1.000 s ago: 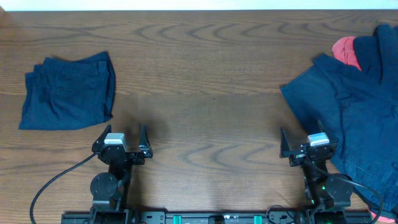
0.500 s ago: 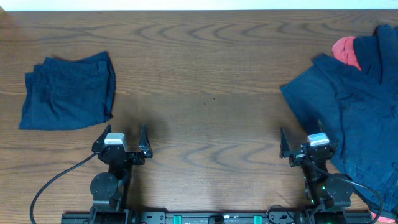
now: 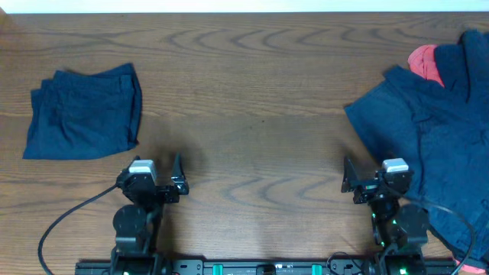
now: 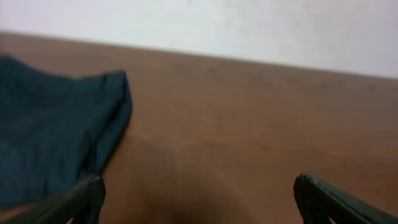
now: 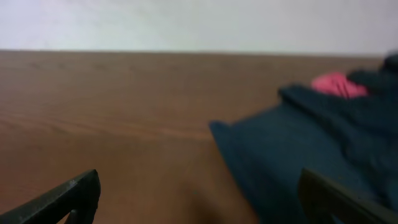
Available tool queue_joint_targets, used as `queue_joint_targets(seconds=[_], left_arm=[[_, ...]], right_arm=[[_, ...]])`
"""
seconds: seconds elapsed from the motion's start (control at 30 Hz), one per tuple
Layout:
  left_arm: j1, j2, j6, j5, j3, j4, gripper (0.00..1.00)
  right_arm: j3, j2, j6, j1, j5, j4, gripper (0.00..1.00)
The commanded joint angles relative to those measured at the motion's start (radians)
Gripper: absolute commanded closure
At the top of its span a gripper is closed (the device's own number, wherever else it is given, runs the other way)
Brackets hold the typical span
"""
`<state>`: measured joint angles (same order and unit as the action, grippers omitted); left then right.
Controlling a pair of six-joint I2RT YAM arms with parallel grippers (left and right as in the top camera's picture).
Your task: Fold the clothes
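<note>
Overhead: unfolded navy clothes (image 3: 443, 145) lie right-frame, partly beneath right gripper (image 3: 376, 174); left gripper (image 3: 150, 173) distant; both jaws wide, empty.

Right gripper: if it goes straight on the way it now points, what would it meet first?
Probably nothing close by; it would pass above the navy garment, lying ahead of the right gripper, toward its right side; further left only bare table shows. Depth is unclear.

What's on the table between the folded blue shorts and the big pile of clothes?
Nothing: only bare wooden table lies between the folded shorts and the pile, seen from overhead.
</note>
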<state>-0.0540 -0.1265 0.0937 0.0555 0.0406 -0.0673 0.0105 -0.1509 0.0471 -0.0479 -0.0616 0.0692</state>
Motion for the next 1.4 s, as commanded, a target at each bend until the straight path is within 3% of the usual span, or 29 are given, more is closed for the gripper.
queue_joint_targets(seconds=[0.0,0.17,0.47,0.63,0.93,1.2,1.27,1.37], left_arm=[[0.004,-0.086,0.024,0.013,0.083,-0.046,0.02],[0.004,-0.291,0.024,0.012,0.276,-0.158,0.02],[0.004,-0.737,0.024,0.012,0.653,-0.433,0.02],[0.004,-0.904,0.024,0.025,0.756,-0.542,0.02],[0.004,-0.965,0.024,0.071,0.758,-0.546,0.02],[0.004,-0.965,0.024,0.071,0.757,-0.546,0.02],[0.004,-0.965,0.024,0.071,0.757,-0.546,0.02],[0.004,-0.965,0.024,0.071,0.757,-0.546,0.02]], right_arm=[[0.059,-0.082,0.05,0.01,0.1,0.007,0.01],[0.188,-0.259,0.049,0.01,0.19,0.067,0.01],[0.565,-0.774,0.04,0.024,0.189,0.276,0.01],[0.764,-1.084,-0.162,0.034,0.185,0.367,0.01],[0.809,-1.44,-0.198,0.035,0.177,0.134,0.01],[0.809,-1.577,-0.198,0.035,0.177,0.087,0.01],[0.809,-1.598,-0.198,0.035,0.177,0.083,0.11],[0.809,-1.617,-0.198,0.035,0.177,0.083,0.44]])
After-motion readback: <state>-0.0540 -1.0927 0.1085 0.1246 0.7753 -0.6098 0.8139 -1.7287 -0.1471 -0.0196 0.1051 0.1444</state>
